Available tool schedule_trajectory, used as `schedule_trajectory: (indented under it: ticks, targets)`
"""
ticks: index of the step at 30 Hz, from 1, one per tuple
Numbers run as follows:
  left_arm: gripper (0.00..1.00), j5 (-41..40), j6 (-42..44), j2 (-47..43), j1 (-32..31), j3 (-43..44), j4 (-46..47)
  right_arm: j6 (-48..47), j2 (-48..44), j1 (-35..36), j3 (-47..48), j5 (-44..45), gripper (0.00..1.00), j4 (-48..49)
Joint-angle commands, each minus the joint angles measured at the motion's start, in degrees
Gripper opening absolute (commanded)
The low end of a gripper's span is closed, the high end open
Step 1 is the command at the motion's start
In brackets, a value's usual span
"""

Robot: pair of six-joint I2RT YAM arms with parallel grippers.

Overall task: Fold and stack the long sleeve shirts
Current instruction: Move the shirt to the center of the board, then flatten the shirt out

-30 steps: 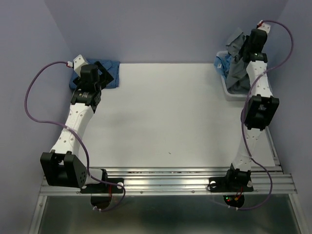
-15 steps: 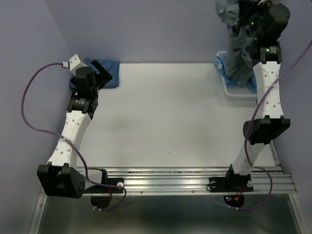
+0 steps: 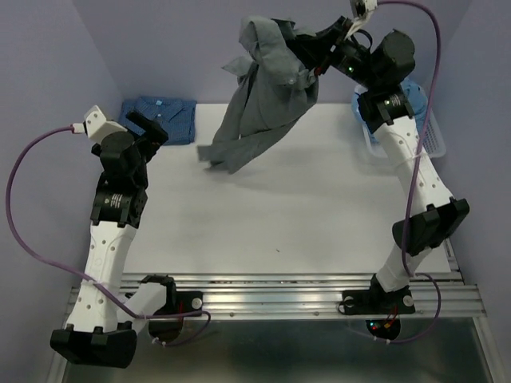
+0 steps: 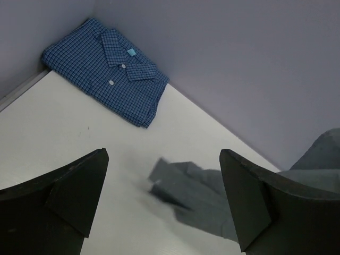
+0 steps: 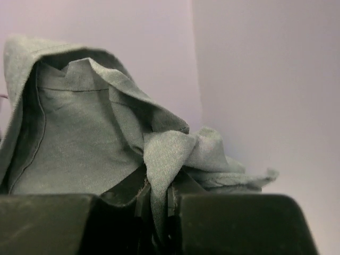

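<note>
Right jaws clamped on bunched fold of grey shirt [image 3: 267, 104], hanging over far tabletop [image 3: 279, 215]. Left jaws wide apart, empty. Lower trailing end first; spread flat, clear of folded blue shirt [image 3: 164, 118].

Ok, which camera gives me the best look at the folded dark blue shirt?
Left wrist: the folded dark blue shirt lies whole and sharp, collar and buttons visible. Top external shows it small, its near edge behind the left end effector. Right wrist misses it.

My right gripper [image 3: 313, 57] has swung the grey shirt [image 3: 267, 112] out of the basket [image 3: 435, 136] toward 9 o'clock. My left gripper [image 3: 152, 130] has risen.
</note>
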Motion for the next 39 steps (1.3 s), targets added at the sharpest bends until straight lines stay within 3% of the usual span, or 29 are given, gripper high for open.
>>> schedule_trajectory:
  ticks: [1, 2, 4, 9, 13, 17, 19, 22, 26, 32, 39]
  targets:
    - [0.99, -3.66, -1.56, -3.03, -0.35, -1.11, -4.79, -6.09, -8.19, -2.21, -22.60, 14.14, 0.15, 5.28]
    - [0.99, -4.36, -1.74, -3.47, -0.35, -1.46, -5.49, -7.85, -9.34, -3.00, -27.49, 19.67, 0.44, 5.11]
    - [0.99, -4.90, -2.26, -4.44, -0.35, -2.52, -7.60, -7.43, -11.36, -5.98, -39.94, 22.08, 0.99, 3.01]
    - [0.99, -0.96, -2.53, -3.75, -0.35, -6.37, -10.07, -8.47, -14.88, -7.75, -52.75, 31.92, 1.00, -7.44]
    - [0.99, 10.35, -2.00, 0.55, -0.35, -10.69, -5.52, -11.90, -20.32, -7.75, -55.83, 40.62, 1.00, -15.88]
    - [0.99, 25.90, 2.30, 6.27, -1.92, -13.42, -1.99, -11.65, -21.30, -7.75, -55.85, 40.99, 1.00, -16.51]
    - [0.99, 27.27, 2.65, 9.43, -5.78, -15.08, -1.54, -14.09, -18.59, -7.75, -52.43, 38.36, 1.00, -17.12]
    - [0.99, 23.51, 2.66, 14.60, -13.15, -15.62, -3.03, -18.31, -10.69, -3.99, -43.06, 38.97, 1.00, -21.06]
    - [0.99, 12.18, 1.25, 21.65, -17.83, -13.78, -6.90, -20.88, 1.70, -1.70, -28.65, 40.11, 1.00, -24.32]
    - [0.99, 1.73, -2.60, 29.56, -18.19, -11.32, -13.21, -20.87, 21.30, 0.06, -5.09, 39.06, 1.00, -29.95]
    - [0.99, -4.19, -5.78, 36.51, -18.19, -6.74, -18.94, -21.57, 36.06, 1.12, 6.73, 40.72, 1.00, -30.49]
